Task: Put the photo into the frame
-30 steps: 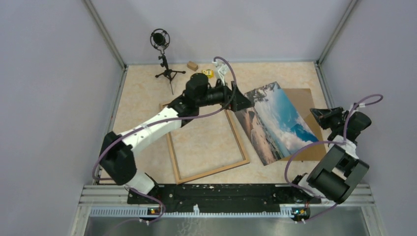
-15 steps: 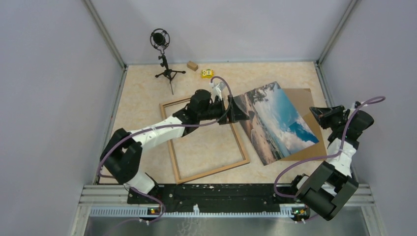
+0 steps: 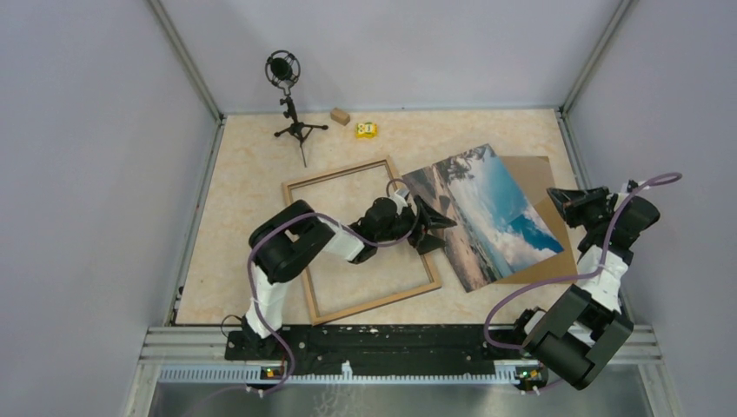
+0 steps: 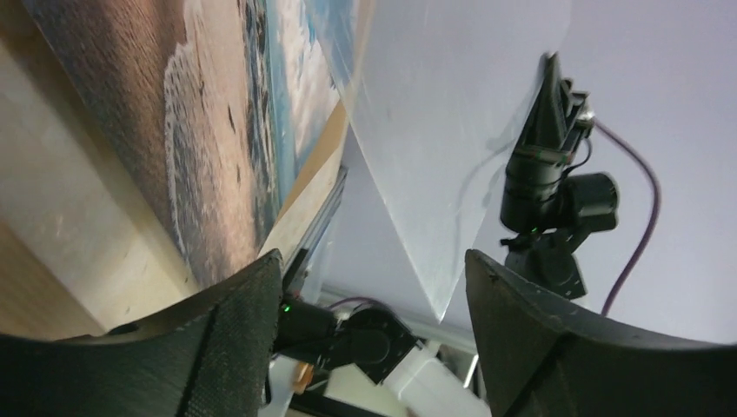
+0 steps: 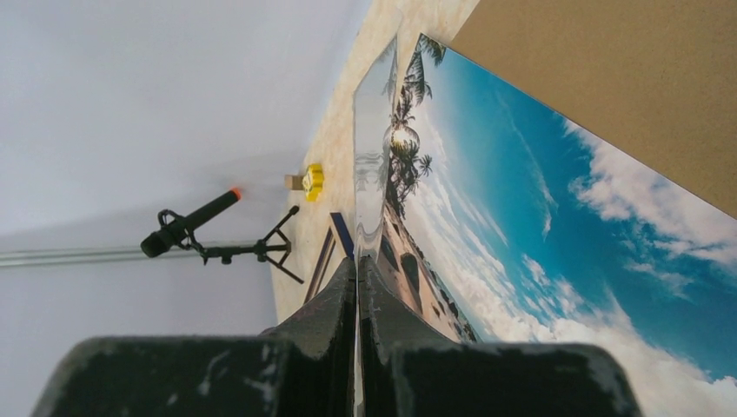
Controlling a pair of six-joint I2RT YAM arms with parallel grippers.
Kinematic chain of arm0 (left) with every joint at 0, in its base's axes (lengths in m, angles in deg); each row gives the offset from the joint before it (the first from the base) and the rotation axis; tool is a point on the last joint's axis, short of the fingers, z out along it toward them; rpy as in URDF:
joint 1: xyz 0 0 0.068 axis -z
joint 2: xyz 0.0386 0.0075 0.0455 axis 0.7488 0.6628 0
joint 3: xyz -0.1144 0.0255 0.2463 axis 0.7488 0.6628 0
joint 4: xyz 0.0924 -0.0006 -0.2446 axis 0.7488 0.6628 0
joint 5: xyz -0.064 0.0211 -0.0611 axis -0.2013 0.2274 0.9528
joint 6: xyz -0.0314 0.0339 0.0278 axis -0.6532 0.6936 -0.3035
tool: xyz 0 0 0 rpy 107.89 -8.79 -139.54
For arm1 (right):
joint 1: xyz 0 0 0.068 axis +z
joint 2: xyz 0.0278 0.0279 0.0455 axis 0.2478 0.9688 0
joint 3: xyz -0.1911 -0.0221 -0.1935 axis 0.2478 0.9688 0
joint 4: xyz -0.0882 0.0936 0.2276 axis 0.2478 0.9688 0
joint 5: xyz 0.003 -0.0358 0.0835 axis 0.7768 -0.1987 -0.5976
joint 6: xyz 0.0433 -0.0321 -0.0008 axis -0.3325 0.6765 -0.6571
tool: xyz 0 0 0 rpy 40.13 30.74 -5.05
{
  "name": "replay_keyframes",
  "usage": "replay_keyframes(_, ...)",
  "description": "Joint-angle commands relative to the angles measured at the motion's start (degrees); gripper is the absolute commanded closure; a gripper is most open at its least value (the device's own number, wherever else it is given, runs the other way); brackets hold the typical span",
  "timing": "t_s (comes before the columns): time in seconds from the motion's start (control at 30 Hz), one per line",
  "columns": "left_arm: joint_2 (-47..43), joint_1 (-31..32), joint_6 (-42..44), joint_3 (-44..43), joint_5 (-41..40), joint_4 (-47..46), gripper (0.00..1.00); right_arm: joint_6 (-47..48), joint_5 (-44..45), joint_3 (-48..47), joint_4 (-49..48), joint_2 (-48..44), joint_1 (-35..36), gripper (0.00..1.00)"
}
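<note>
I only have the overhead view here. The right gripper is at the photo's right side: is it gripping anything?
Observer: Yes. In its wrist view the right gripper is shut on a thin clear sheet, tilted up off the photo.
Operator: Is the photo gripped too?
Observer: No. It lies flat below, partly on the brown backing board.
Operator: And the left gripper?
Observer: The left gripper is open in its wrist view, with the sheet's low corner in the gap between its fingers.

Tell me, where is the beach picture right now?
In the top view, the photo lies on the right half of the table, just right of the frame, and its far side overlaps the brown backing board.
</note>
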Motion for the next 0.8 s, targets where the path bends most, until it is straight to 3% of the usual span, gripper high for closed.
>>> replay_keyframes(0.0,6.3,0.2,-10.3,-3.0,-4.1,-20.2,0.22,-0.6,-1.2,1.2,-4.1,-0.3,0.3,1.0)
replay_keyframes(0.5,13.9,1.2,-14.9,-9.0,-12.0,-26.7,0.51,-0.5,-1.7,3.0,-4.5,-1.1,0.3,1.0)
replay_keyframes(0.6,14.1,1.1,-15.0,-9.2,-13.3,-26.9,0.6,-0.8,-1.3,3.5,-4.0,-2.3,0.3,1.0)
replay_keyframes(0.77,12.8,1.0,-11.8,-8.9,-12.6,-24.4,0.84,1.4,-0.6,2.9,-0.3,-4.3,0.3,1.0)
